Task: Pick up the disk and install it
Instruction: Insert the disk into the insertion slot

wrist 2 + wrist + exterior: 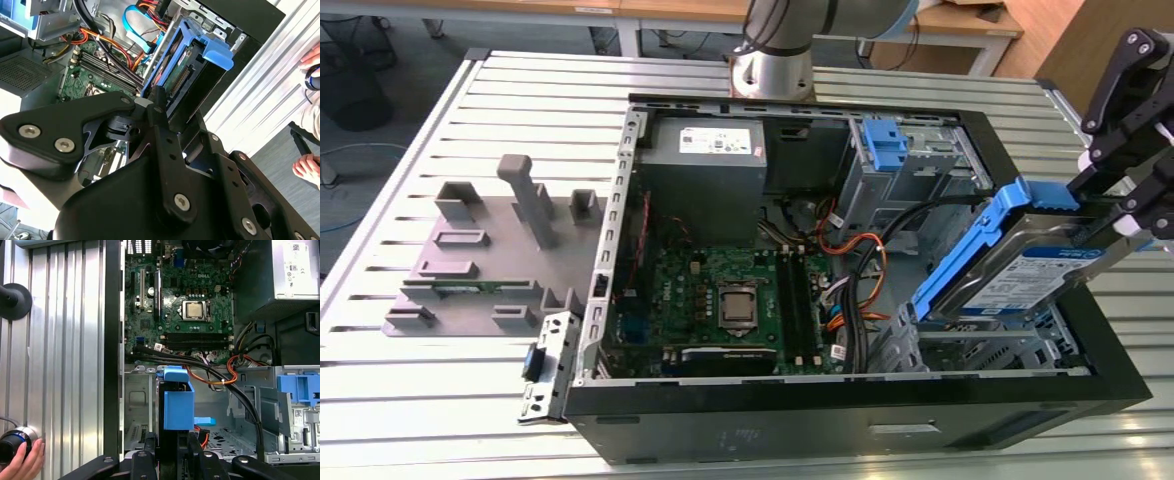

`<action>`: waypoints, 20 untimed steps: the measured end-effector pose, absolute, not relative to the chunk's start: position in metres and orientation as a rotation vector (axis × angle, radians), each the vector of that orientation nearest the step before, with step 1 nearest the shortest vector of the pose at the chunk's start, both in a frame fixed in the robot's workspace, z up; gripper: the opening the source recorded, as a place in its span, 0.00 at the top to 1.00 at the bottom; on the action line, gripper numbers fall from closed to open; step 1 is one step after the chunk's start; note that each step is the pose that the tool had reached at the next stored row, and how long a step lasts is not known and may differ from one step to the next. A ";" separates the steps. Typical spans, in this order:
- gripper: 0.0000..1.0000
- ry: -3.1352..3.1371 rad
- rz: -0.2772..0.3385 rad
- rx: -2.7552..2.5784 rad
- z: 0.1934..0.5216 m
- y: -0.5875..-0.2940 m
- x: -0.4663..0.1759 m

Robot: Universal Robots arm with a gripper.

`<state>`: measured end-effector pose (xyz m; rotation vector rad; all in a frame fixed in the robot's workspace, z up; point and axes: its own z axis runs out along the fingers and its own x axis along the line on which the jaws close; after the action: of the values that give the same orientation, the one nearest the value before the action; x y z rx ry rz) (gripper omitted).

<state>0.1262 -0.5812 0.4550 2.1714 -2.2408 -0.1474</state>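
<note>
- The slatted metal table (pixel 440 400) carries everything beneath the claw (pixel 1117 222).
- The open computer case (pixel 854 415) lies on its side directly under the claw.
- The power supply (pixel 700 150) sits in the case's far corner, well apart from the claw, toward the exterior view's left.
- The motherboard (pixel 720 300) lies on the case floor, lower than the claw.
- The grey stand (pixel 467 260) rests outside the case, farthest from the claw.
- The disk (pixel 1034 265) hangs tilted over the drive cage, and the claw's fingers are clenched on its upper end.
- A person's hand (pixel 22 462) touches a round knob (pixel 12 445) beyond the case wall beside the claw.
</note>
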 end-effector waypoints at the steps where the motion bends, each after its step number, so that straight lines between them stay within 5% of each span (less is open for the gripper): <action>1: 0.65 -2.241 -0.147 2.171 0.455 -0.581 0.126; 20: 0.65 -2.241 -0.146 2.171 0.436 -0.581 0.126</action>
<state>0.1261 -0.5812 0.4361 2.1715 -2.2414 -0.1465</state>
